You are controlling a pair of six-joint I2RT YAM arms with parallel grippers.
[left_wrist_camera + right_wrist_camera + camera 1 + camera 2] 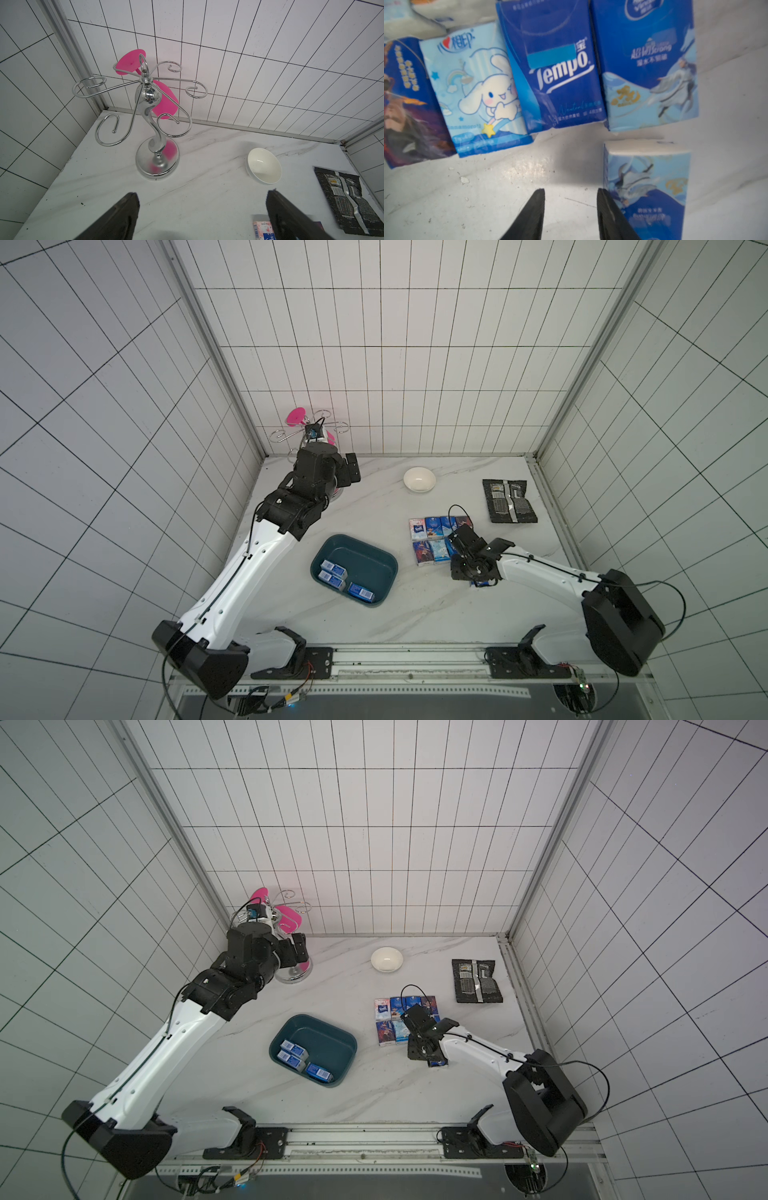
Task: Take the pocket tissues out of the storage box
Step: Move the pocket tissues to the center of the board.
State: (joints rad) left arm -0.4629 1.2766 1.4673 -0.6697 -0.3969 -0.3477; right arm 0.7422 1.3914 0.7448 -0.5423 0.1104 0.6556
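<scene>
Since the pocket tissues (333,570) look soft & light, pinch a pack across its narrow sides — 3 lie in the storage box (365,564), rest on table (374,497). Right gripper (570,191) part open, empty; left gripper (202,193) wide, empty.

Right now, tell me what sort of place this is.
Likely a mock kitchen counter in a robot test cell: white tiled walls, marble-look tabletop, left arm and right arm bolted to a front rail.
</scene>
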